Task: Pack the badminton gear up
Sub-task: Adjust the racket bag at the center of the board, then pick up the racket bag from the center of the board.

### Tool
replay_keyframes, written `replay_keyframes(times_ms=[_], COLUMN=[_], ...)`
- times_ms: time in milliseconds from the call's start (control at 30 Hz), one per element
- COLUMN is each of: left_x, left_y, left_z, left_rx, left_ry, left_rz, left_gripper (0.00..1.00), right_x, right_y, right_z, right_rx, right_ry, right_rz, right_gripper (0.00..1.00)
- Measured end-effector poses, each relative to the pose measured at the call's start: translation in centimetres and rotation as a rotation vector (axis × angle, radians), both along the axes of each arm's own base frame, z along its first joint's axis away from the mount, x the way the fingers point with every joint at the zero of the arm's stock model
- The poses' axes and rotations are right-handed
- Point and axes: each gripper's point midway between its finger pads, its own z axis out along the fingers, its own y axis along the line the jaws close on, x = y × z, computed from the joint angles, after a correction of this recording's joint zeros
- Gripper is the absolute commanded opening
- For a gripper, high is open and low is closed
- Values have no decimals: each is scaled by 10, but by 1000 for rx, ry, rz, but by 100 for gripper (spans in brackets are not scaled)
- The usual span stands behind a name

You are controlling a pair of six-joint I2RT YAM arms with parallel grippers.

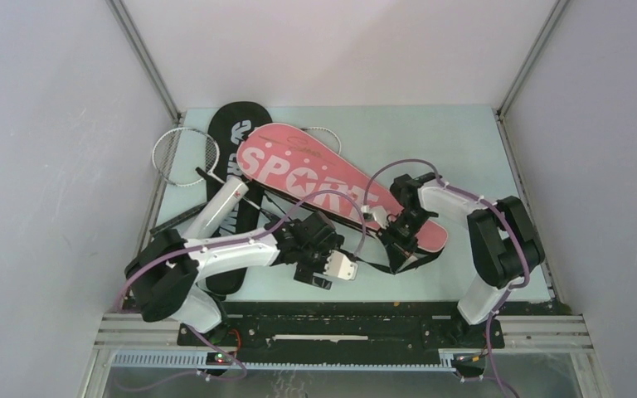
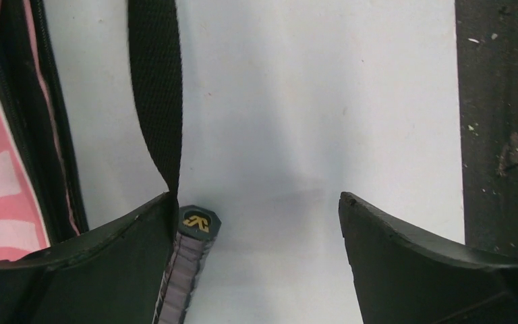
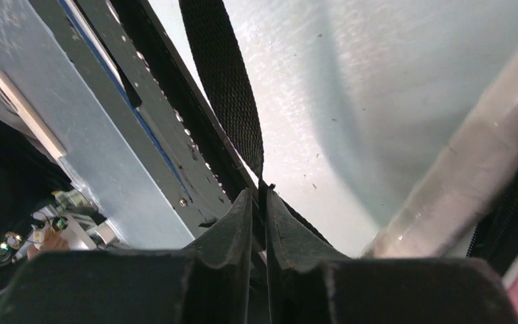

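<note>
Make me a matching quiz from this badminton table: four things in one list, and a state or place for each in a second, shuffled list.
Things:
1. pink cover
2. tube
3. left tool
4. right tool

States:
A. wide open, nothing between its fingers
B. pinched on the strap
C. lying across the black cover
D. printed with SPORT

Pairs: 1-D, 2-C, 3-A, 4-B
</note>
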Motion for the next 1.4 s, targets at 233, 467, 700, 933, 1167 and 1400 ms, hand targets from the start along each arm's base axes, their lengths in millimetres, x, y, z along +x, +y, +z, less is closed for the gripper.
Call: replay_keyframes(times_ms=[233, 467, 700, 933, 1167, 1400], left_x=[1, 17, 31, 45, 46, 53], left_y=[13, 32, 32, 35, 35, 39], left_z=[20, 35, 58, 73, 75, 76], left_rx=[-16, -51, -144, -220, -240, -254], left_ry=[-13, -16, 4, 25, 42, 36], left_rz=[20, 104, 164, 231, 245, 274], left_gripper=[95, 96, 96, 96, 96, 100], right_x=[-20, 5, 35, 46, 57, 69], right_y=[-14, -18, -19, -28, -33, -43], right_z=[-19, -3, 18, 0, -13, -24], right_rx=[-124, -116, -126, -229, -331, -439], right_ry=[10, -181, -441, -551, -681, -771], right_rz=[80, 24, -46, -49, -2, 23], right_gripper=[63, 67, 93, 96, 86, 66])
